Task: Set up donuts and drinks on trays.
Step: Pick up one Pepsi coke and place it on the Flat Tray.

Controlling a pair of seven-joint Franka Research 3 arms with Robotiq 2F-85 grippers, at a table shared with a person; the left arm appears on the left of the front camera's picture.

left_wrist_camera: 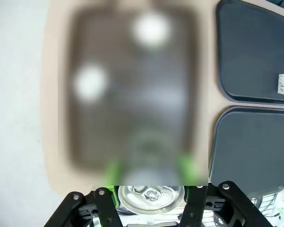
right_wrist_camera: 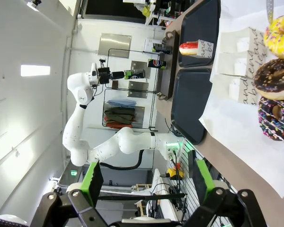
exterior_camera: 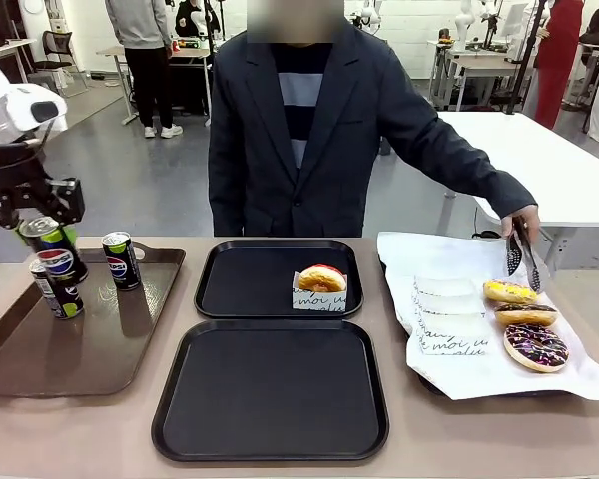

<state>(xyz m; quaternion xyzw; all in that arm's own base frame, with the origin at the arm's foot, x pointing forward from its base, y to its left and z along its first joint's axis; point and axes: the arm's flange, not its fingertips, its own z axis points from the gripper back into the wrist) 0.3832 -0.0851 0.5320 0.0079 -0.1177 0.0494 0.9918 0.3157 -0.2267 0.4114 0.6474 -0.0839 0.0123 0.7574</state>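
Note:
My left gripper (exterior_camera: 35,222) is shut on a black Pepsi can (exterior_camera: 50,244) and holds it above the brown tray (exterior_camera: 80,349). The can's silver top (left_wrist_camera: 151,196) sits between the green pads. Two more cans (exterior_camera: 120,259) (exterior_camera: 64,297) stand on that tray. A red-glazed donut (exterior_camera: 321,284) in a white sleeve lies on the far black tray (exterior_camera: 235,284). The near black tray (exterior_camera: 270,389) is bare. Yellow (exterior_camera: 509,291), brown (exterior_camera: 526,315) and sprinkled (exterior_camera: 536,346) donuts lie on white paper. My right gripper (right_wrist_camera: 149,182) is open, holding nothing.
The person stands at the far side, one hand holding tongs (exterior_camera: 524,254) just above the yellow donut. Empty white sleeves (exterior_camera: 449,319) lie on the paper sheet (exterior_camera: 419,254) at the right. Bare table runs along the front edge.

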